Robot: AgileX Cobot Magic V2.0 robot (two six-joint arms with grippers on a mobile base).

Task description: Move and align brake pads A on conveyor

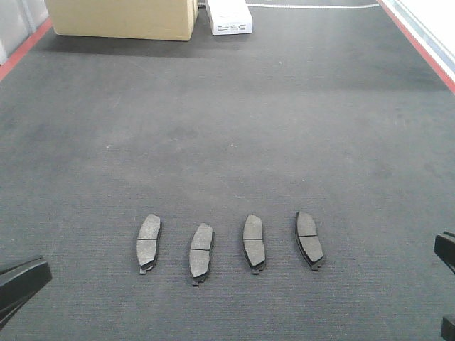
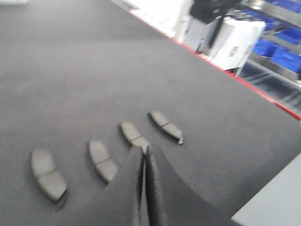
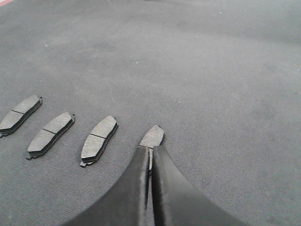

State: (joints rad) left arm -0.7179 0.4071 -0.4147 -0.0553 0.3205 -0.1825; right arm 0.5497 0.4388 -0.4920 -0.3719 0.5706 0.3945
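- Front view: four brake pads A [image 1: 229, 245] were seen in a row on the conveyor [image 1: 227, 128].
- Left gripper [image 2: 145, 151] and right gripper [image 3: 151, 149] were closed narrow, empty.
- Only fine straightening seemed needed.

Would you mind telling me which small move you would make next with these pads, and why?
Probably nudge the second pad from the left slightly up the conveyor: it lies a little lower than its three neighbours, so the row is uneven. Both hands, left and right, look shut and empty.
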